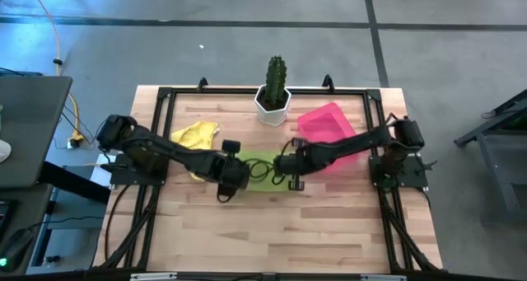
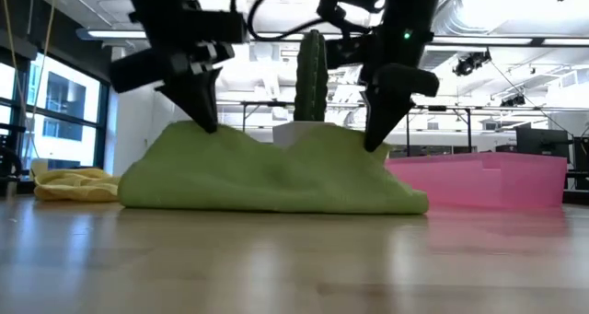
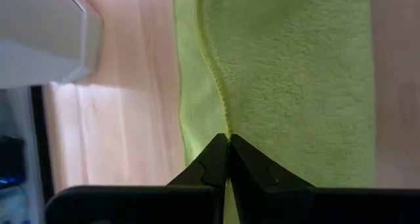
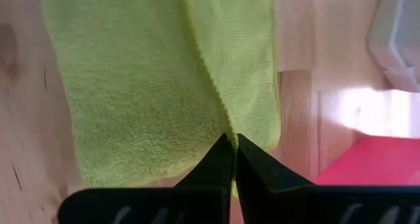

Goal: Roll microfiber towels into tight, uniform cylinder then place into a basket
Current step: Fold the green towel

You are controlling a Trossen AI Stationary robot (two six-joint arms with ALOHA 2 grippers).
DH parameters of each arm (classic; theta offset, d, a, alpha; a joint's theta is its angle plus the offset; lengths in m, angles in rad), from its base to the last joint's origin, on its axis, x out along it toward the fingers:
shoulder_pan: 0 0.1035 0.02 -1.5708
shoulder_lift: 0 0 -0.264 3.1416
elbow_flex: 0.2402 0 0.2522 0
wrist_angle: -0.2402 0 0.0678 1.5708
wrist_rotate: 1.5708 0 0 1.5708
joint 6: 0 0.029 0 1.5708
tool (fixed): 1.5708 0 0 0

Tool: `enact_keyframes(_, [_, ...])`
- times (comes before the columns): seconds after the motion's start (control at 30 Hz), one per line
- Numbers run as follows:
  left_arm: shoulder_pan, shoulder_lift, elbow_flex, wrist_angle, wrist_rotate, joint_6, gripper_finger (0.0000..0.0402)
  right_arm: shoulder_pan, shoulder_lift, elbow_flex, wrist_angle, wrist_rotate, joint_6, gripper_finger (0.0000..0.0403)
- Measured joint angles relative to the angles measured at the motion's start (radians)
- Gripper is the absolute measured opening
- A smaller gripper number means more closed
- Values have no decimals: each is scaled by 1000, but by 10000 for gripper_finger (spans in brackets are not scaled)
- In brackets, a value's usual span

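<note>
Green towel (image 2: pixel 267 180) pinched by left gripper (image 3: pixel 228 140) and right gripper (image 4: pixel 233 140)

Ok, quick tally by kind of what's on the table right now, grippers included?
Towels: 2, the green towel and the yellow towel
Pink basket: 1
White pot with cactus: 1
Grippers: 2, left gripper and right gripper, both pinching the green towel's edge
Total: 6
</note>
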Motion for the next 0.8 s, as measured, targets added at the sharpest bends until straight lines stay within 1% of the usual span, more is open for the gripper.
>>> enact_keyframes(0.07, [27,0,-4,8,18,19,7,-26,0,0,-1,-33,-32,0])
enact_keyframes(0.23, [84,0,-50,77,17,76,7,-78,0,0,0,-43,-88,0])
enact_keyframes(0.3, [105,0,-55,88,29,87,7,-100,0,0,1,-68,-91,0])
enact_keyframes(0.43, [129,0,-56,100,36,87,7,-138,0,0,4,-141,-89,0])
enact_keyframes(0.53, [144,0,-56,101,32,84,7,-153,0,0,6,-165,-89,1])
enact_keyframes(0.7, [157,0,-56,101,96,46,7,-168,11,0,14,-185,-93,0])
enact_keyframes(0.8, [157,0,-56,101,96,35,7,-175,21,-1,21,-204,-107,0])
